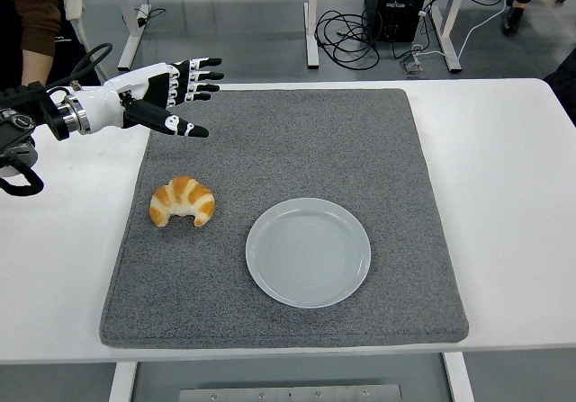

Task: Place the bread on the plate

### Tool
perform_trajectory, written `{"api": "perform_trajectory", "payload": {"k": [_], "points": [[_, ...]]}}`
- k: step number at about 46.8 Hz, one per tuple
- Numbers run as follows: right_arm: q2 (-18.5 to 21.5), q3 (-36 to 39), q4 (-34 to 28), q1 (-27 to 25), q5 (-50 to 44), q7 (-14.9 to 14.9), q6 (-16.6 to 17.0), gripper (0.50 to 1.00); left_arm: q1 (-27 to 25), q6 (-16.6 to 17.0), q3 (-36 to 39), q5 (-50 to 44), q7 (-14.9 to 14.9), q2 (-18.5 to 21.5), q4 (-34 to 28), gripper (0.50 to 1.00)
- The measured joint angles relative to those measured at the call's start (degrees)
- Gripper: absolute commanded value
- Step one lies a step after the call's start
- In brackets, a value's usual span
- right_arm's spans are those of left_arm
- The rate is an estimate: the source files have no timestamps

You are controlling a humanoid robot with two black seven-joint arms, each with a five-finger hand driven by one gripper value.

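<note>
- I see the white desk (pixel 504 177) filling most of the view, its near edge along the bottom of the picture.
- On it lies a grey mat (pixel 297 150), roughly square, covering the middle of the desk and carrying both task things.
- My left arm (pixel 54 114) comes in from the left edge at the far side of the desk, black at the elbow with cables looped round it and a white forearm.
- The plate (pixel 309 252) is pale, round and bare, lying flat on the near middle of the mat.
- My left hand (pixel 166 92) hangs above the far left corner of the mat, palm turned sideways, pointing to the right.
- Its fingers (pixel 202 74) are released and spread, stretched out straight with the thumb angled down towards the mat; they grasp nothing.
- The bread (pixel 182 201) is a golden croissant, lying on the left part of the mat, just left of the plate but apart from it, its curved ends pointing to the near edge.
- The bread sits nearer to me than the hand, well below it in the picture, and the two do not touch.
- A person's sleeve (pixel 31 11), brown, shows at the top left corner, behind the desk.
- Beyond the desk I see a grey floor with cables (pixel 355 29) and white legs of other desks.
</note>
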Motion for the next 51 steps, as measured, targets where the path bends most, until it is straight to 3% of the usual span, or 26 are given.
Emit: {"api": "perform_trajectory", "payload": {"k": [4,8,19,25,34,51], "points": [[0.0,0.0,0.0,0.0,0.0,0.0,0.0,1.0,-1.6,0.72,0.01,4.08,-0.13,0.43,-0.81,0.965],[0.0,0.0,0.0,-0.01,0.0,0.0,0.0,1.0,-2.72,3.47,-0.01,7.85,-0.26,1.81,-4.22,0.965],[0.0,0.0,0.0,-0.02,0.0,0.04,0.0,1.0,-3.36,17.37,-0.2,24.75,-1.62,10.21,-23.34,0.965],[0.0,0.0,0.0,0.0,0.0,0.05,0.0,1.0,-2.73,23.28,-0.2,34.34,-2.76,13.74,-29.34,0.965],[0.0,0.0,0.0,-0.01,0.0,0.03,0.0,1.0,-1.66,26.68,0.15,40.5,-4.63,15.61,-30.59,0.965],[0.0,0.0,0.0,0.0,0.0,0.01,0.0,1.0,6.6,34.61,0.18,48.9,-6.59,17.1,-30.11,0.965]]}}
